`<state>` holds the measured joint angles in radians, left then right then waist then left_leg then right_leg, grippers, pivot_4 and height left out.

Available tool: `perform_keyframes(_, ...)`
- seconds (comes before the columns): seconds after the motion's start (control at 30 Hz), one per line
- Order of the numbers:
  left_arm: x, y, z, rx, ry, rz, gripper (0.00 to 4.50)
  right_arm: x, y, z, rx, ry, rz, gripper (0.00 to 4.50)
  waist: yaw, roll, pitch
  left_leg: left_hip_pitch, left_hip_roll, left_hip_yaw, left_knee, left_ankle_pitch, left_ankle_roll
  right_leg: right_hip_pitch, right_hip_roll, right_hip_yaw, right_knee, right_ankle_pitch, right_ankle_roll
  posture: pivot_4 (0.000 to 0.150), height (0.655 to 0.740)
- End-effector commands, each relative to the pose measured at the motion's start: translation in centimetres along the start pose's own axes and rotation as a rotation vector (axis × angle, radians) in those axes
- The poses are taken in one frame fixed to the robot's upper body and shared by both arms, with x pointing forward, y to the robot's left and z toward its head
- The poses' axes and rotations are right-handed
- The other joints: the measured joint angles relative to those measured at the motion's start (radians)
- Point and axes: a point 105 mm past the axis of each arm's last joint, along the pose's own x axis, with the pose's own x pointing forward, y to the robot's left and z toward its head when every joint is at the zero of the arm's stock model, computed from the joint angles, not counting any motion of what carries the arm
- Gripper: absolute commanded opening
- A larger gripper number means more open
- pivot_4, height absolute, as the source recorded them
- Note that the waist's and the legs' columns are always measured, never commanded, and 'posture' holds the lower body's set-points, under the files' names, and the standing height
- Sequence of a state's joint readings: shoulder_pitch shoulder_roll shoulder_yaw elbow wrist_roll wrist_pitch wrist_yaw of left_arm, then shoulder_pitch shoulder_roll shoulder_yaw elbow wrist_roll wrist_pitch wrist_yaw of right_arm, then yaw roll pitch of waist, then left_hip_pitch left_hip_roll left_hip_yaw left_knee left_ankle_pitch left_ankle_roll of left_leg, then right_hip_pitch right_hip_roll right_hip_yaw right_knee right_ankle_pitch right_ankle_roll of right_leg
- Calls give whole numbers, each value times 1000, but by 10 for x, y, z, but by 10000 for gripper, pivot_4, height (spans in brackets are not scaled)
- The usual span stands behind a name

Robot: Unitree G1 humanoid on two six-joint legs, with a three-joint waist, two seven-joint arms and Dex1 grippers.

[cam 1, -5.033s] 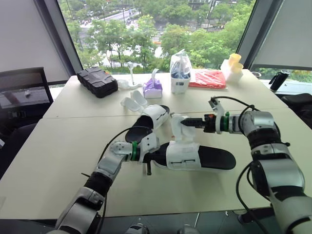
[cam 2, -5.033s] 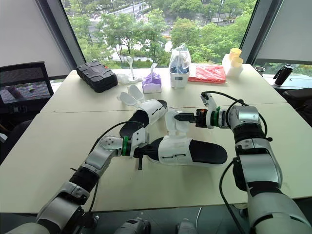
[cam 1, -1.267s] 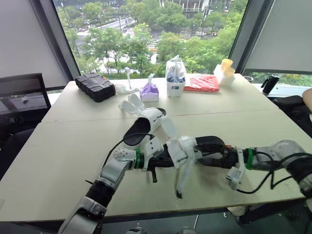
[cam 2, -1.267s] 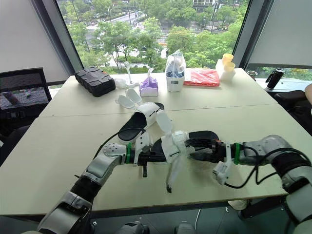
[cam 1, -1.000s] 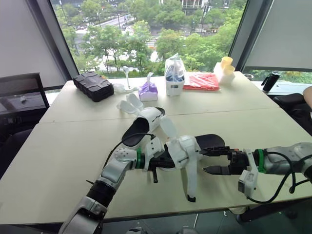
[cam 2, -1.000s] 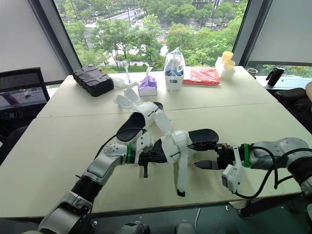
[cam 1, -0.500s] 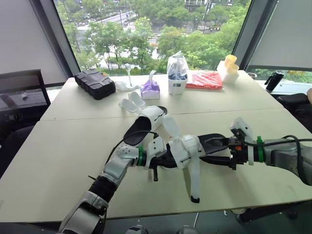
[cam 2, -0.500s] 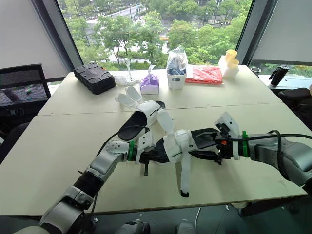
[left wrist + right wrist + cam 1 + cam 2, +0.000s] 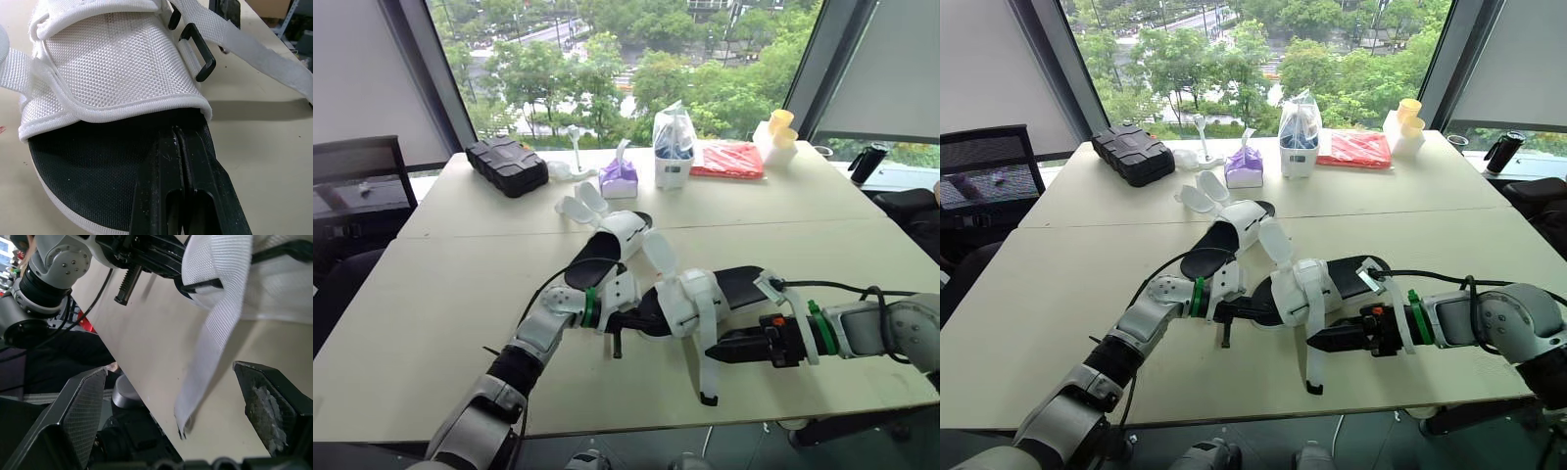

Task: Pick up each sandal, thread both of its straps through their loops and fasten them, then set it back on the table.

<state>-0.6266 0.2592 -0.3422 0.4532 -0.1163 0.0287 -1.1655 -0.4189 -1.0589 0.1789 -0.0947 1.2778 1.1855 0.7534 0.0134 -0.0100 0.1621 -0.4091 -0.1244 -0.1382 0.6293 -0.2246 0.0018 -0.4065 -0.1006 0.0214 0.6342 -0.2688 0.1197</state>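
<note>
left pincer (image 9: 176, 130) closed inside sandal (image 9: 681, 300), right pincer (image 9: 721, 352) wide open beside hanging strap (image 9: 705, 368)

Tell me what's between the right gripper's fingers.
A loose strap of the sandal hangs between the right gripper's open fingers, touching neither, with bare table behind. The right wrist view shows this.

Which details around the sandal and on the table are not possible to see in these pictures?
1. Free end of the strap: left wrist view, cut off by the picture's edge.
2. Contents of the clear bag at the far side: head views, too small.
</note>
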Motion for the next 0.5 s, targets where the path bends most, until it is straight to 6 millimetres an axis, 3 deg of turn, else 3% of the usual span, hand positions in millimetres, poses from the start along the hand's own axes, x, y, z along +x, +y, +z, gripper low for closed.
perform_keyframes(0.03, -3, 0, -13, -14, 60, 12, 0, 2, 6, 12, -34, -25, 3, 44839, 0, 0, 0, 0, 0, 0, 0, 0, 0, 0, 0, 0, 0, 0, 0, 1500, 7400)
perform_keyframes(0.07, -2, 0, -12, -15, 58, 11, 0, 4, 6, 13, -35, -22, 6, 44839, 0, 0, 0, 0, 0, 0, 0, 0, 0, 0, 0, 0, 0, 0, 0, 1500, 7400)
perform_keyframes(0.17, -1, -2, -12, -17, 53, 10, 0, 9, 7, 12, -30, -11, 14, 36360, 0, 0, 0, 0, 0, 0, 1, 0, 0, 0, 0, 0, 0, 0, 0, 1500, 7400)
perform_keyframes(0.4, -1, -3, -12, -22, 49, 13, 0, 11, 6, 12, -37, 0, 14, 1117, 0, 0, 0, 0, 0, 0, 0, 0, 0, 0, 0, 0, 0, 0, 0, 1500, 7400)
perform_keyframes(0.5, -1, -4, -12, -24, 49, 15, 0, 3, 7, 17, -59, 10, 4, 422, 0, 0, 0, 0, 0, 0, 0, 0, 0, 0, 0, 0, 0, 0, 0, 1500, 7400)
